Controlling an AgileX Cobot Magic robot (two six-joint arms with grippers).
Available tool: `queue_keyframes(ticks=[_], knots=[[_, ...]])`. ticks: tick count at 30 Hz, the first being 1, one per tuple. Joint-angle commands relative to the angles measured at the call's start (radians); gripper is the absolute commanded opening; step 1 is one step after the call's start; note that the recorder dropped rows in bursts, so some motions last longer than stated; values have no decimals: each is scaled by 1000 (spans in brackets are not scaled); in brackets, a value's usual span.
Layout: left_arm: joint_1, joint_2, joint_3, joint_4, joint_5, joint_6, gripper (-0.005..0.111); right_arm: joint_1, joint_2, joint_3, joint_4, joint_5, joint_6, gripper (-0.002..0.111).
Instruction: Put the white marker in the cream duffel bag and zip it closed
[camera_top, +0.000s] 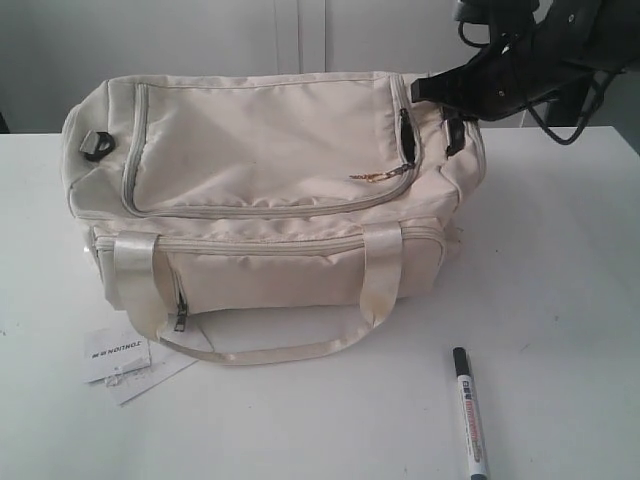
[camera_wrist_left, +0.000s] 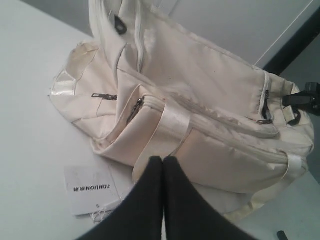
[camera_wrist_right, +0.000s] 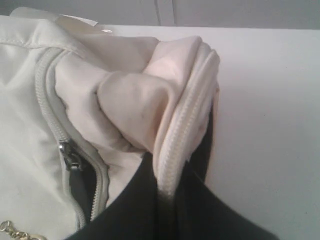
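White tabletop (camera_top: 560, 260) carries, nearest, the white marker (camera_top: 469, 413), lying in front of the cream duffel bag (camera_top: 260, 190), well apart from its right end, black cap toward the bag. A paper tag (camera_top: 118, 357) lies just before the bag's left front corner; well away from it the left tool (camera_wrist_left: 162, 162) hangs pressed together, empty. At the bag's far right end the right tool (camera_wrist_right: 174, 175) pinches a fold of its zippered edge.

The cream duffel bag (camera_top: 260, 180) sits upright on the bench (camera_top: 570, 250), its top zipper open just a bit at one end. The white marker (camera_top: 469, 415) lies capped out front, well apart from it.
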Motion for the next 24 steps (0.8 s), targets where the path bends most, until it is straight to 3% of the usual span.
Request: queue_keyframes(ticks=[1, 7, 16, 24], knots=[[-6, 1, -65, -13, 18, 44, 0, -9, -33, -1, -4, 60, 4, 0], [-6, 1, -131, -2, 61, 192, 0, -9, -68, -1, -3, 108, 12, 0], [-6, 77, -208, 51, 56, 240, 0, -9, -73, -1, 8, 179, 12, 0], [-6, 357, -390, 216, 144, 249, 0, -9, -73, -1, 8, 172, 12, 0]])
